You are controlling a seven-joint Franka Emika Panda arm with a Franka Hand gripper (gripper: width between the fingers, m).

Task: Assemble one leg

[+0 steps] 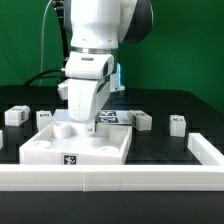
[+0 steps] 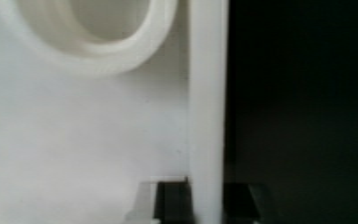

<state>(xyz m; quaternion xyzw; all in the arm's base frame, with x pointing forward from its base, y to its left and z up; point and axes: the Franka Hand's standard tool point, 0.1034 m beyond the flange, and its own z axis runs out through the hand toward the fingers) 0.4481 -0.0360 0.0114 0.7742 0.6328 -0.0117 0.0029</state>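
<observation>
A white robot arm (image 1: 98, 40) hangs straight down from the top of the exterior view with its wrist upright. It ends in the claw (image 1: 90, 124), at the back edge of a wide white panel (image 1: 112, 148).

In the wrist view, two dark fingertips (image 2: 169, 205) sit tight on either side of the panel's thin raised edge. The claw is narrow and closed on that edge. On one side of the edge is flat panel surface with a round recess (image 2: 96, 30). On the other side is bare black tabletop (image 2: 309, 100).

The legs are small white blocks lying loose on the tabletop, all apart from the claw.
- **Nearest leg** (image 1: 143, 121): just beyond the panel's back corner, on the exterior view's right.
- **Second leg** (image 1: 178, 122): further out on the same side.
- **Third leg** (image 1: 45, 117): near the panel's back corner on the exterior view's left.
- **Fourth leg** (image 1: 15, 115): beyond the third, close to the picture's edge.

A low white rail (image 1: 110, 181) runs along the front, near the panel's front face. It turns back at the exterior view's right. Between the panel and that turned part lies an open stretch of dark tabletop.
</observation>
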